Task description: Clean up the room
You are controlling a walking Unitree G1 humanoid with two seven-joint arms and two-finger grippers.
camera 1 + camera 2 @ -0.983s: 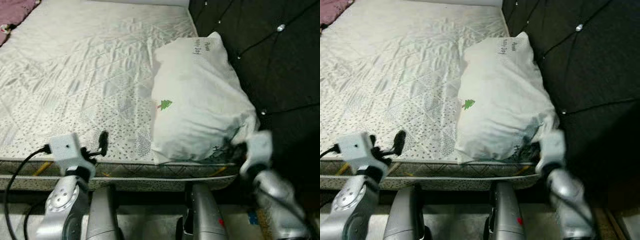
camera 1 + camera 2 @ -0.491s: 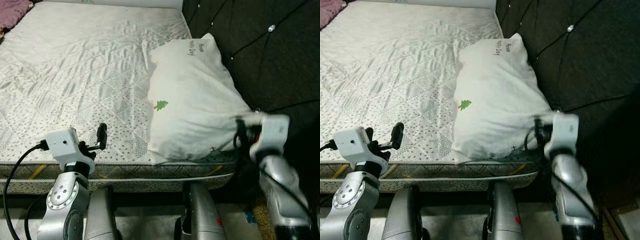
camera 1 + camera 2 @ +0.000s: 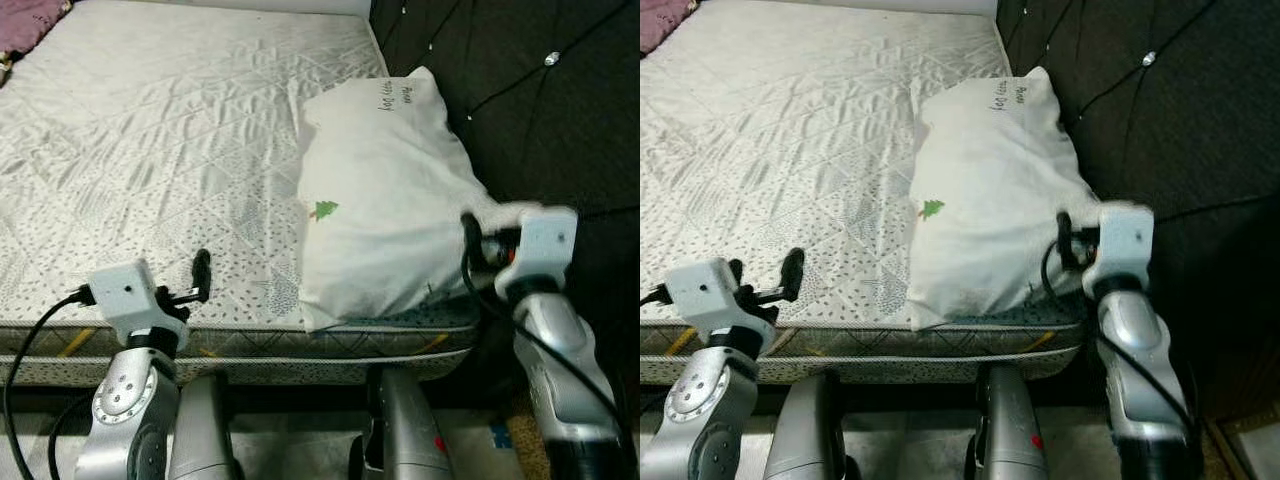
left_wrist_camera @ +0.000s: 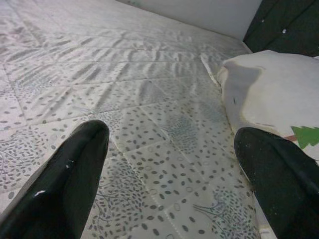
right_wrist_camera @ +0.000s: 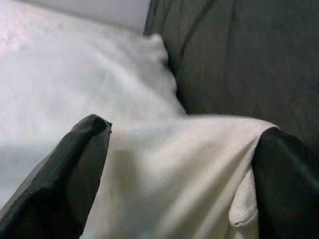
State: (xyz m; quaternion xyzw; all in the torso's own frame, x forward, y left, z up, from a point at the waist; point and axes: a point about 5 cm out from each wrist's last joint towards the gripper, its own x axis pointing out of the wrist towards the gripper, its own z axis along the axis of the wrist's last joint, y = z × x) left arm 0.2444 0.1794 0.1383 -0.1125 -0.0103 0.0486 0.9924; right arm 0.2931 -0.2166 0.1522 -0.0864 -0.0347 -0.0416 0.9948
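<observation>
Quilted white mattress (image 3: 160, 150): my right gripper (image 5: 179, 164), fingers spread around the white printed pillow's (image 3: 385, 200) corner, may lose it; left gripper (image 4: 169, 164) gapes empty.

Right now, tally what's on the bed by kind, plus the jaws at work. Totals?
Pillow, white with a small green tree print, lying on the mattress against the dark headboard: 1
Purple fabric at the far corner of the mattress: 1
Grippers: 2 (left gripper open over the mattress; right gripper open around the pillow's corner)
Total: 4
</observation>
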